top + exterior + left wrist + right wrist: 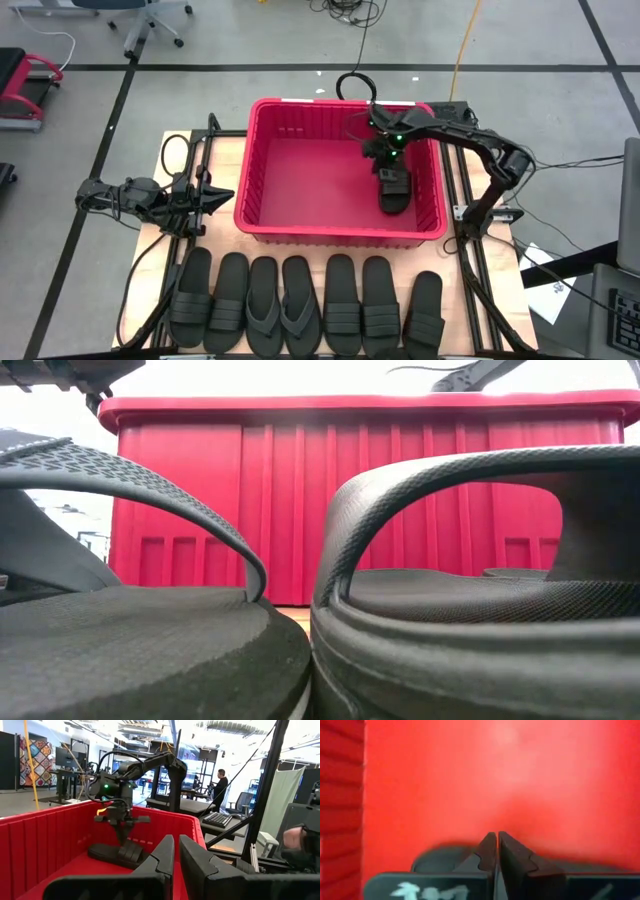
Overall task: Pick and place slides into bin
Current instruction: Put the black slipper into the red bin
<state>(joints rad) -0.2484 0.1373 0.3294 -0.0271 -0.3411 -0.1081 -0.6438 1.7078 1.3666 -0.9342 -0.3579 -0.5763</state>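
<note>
One black slide [393,190] lies flat on the floor of the red bin [262,170], near its right wall; it also shows in the left wrist view as the slide [119,855]. My right gripper [384,158] hangs over that slide's far end, pointing steeply down, its fingers [489,845] shut with nothing between them. Several more black slides [341,303] lie soles down in a row along the table's near edge. My left gripper [222,194] waits shut at the bin's left side, pointing toward the bin.
The bin's rim [360,402] and ribbed near wall stand behind two slides [470,600] close to the low camera. Black frame rails run along the table's left and right sides [462,215]. Most of the bin's floor left of the slide is bare red [310,185].
</note>
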